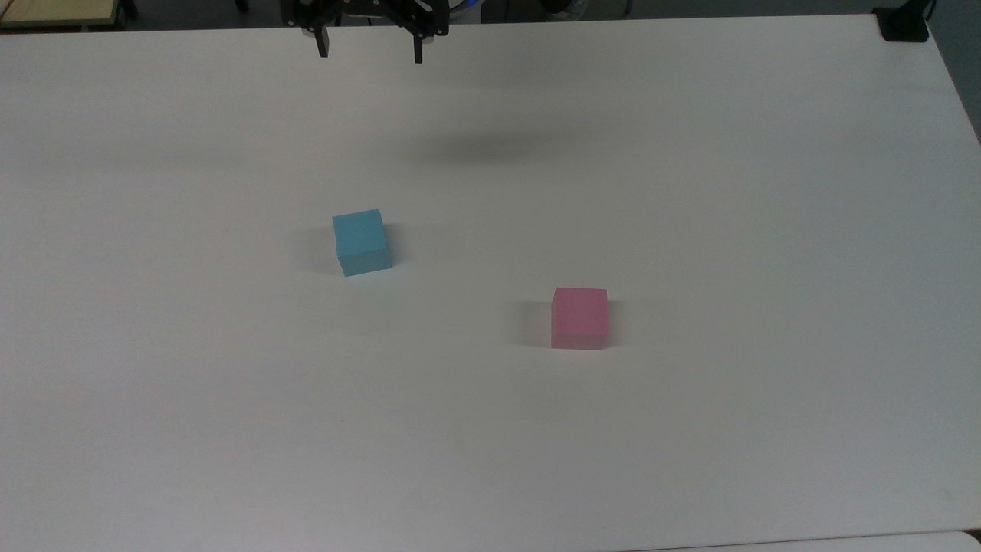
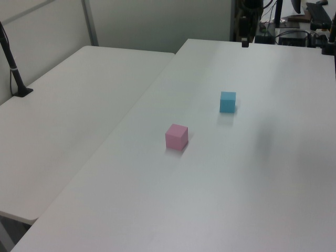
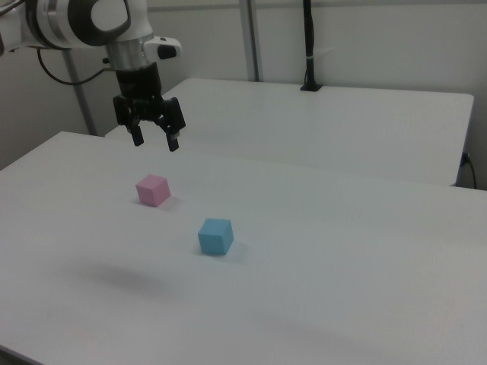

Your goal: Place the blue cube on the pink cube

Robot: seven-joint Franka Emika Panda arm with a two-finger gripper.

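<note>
Blue cube [image 1: 362, 241] on bare white desk [image 1: 690, 422] left of frame centre in top view, well apart from pink cube [image 1: 579, 317] at lower right of it; claw [image 1: 369, 44] at top edge, spread wide, empty, high above; grasp, lift, stacking all outstanding.

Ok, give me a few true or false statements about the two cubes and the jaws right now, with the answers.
1. The blue cube sits on the pink cube. False: they rest apart on the table.
2. The gripper hangs above the table with its jaws open. True.
3. The gripper holds the pink cube. False: it holds nothing.
4. In the top view, the blue cube lies left of the pink cube. True.
</note>
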